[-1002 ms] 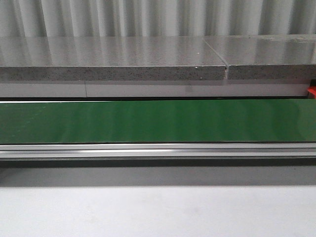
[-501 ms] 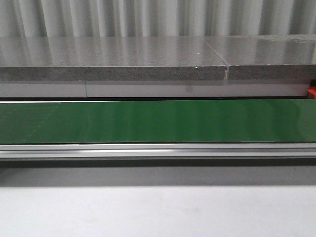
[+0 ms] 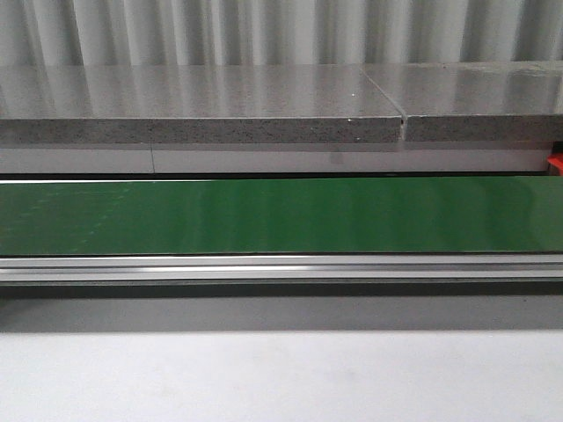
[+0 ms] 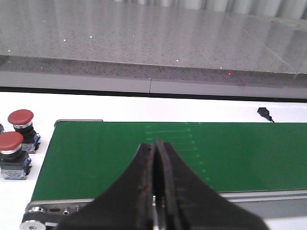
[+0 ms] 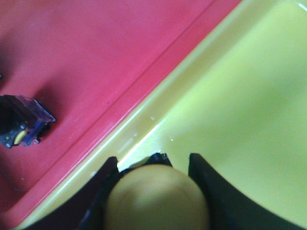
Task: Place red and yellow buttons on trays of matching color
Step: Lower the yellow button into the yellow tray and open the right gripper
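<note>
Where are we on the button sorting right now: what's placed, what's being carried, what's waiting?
Done: one button already lies in the red tray. In hand: the right end effector grips a yellow button over the yellow tray, not yet released. Left: two red buttons wait beside the green conveyor; the left end effector is shut and empty.

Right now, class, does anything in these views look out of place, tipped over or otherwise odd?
Yes: on the red tray, a button seems to lie on its side, its blurred base showing. The right gripper holds the yellow button over the yellow tray.
</note>
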